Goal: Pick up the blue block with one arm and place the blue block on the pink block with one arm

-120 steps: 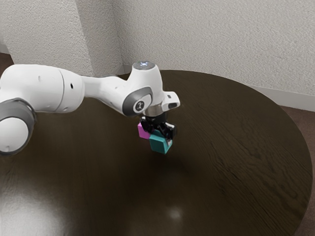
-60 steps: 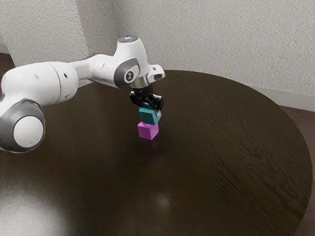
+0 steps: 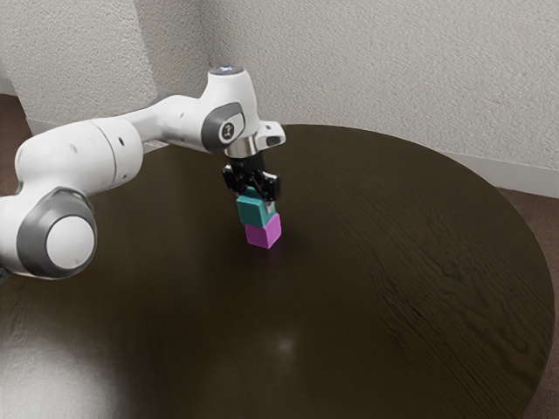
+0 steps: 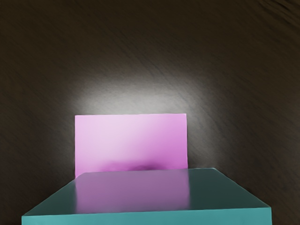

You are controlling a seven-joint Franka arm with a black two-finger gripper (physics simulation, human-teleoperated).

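exterior view: gripper (image 3: 251, 194) points down, clasps blue block (image 3: 251, 210) atop pink block (image 3: 263, 232)

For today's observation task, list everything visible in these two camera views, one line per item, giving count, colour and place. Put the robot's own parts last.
blue block: one, teal-blue, on top of the pink block, between the jaws
pink block: one, pink, on the table beneath the blue block
table: one, dark brown wood, round, carrying the stack
wall: one, white and textured, behind the table
arm: one, white with grey joints, entering from the exterior view's left
jaws: one pair, black, closed on the blue block
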